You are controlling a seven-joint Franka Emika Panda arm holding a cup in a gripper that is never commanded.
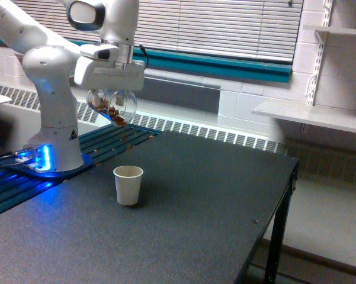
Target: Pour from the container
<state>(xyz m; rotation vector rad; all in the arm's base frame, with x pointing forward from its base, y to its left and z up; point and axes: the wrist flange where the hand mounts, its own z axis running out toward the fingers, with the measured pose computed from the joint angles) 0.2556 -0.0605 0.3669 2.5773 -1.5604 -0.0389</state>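
One white robot hand (pixel 111 90) grips the clear, rounded container (pixel 112 105), tilted above the dark matte counter (pixel 183 219). Brown granules (pixel 114 113) sit at its lip. Below stands a small white paper cup (pixel 128 185), upright.

A dark table (pixel 183 225) with black legs stood before a white block wall (pixel 249 106), where closed window blinds (pixel 219 26) hung above a teal sill (pixel 225 64). A long radiator grille (pixel 207 131) ran along the wall's base. White shelves (pixel 311 115) on slotted rails were mounted at the exterior view's right, over a pale floor (pixel 326 219).
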